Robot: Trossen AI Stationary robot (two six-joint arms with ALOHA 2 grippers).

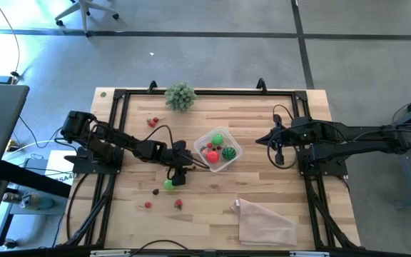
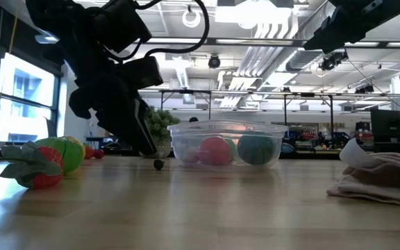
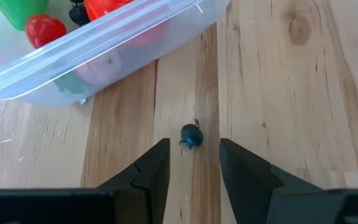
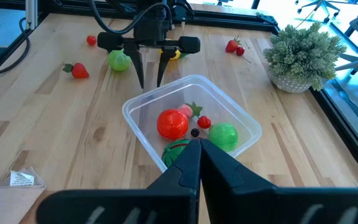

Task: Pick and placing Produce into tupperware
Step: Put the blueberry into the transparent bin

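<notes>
Overhead looking down, table-level across, two wrist close-ups, tupperware shared

An open-plan lab: exposed ceiling ducts, rolling office chairs.

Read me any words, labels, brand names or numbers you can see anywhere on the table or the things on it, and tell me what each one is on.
No text can be read.
White label on the clear plastic bag: printed lines, too small to read.
Tupperware, produce, leafy plant: no writing shows.
</notes>
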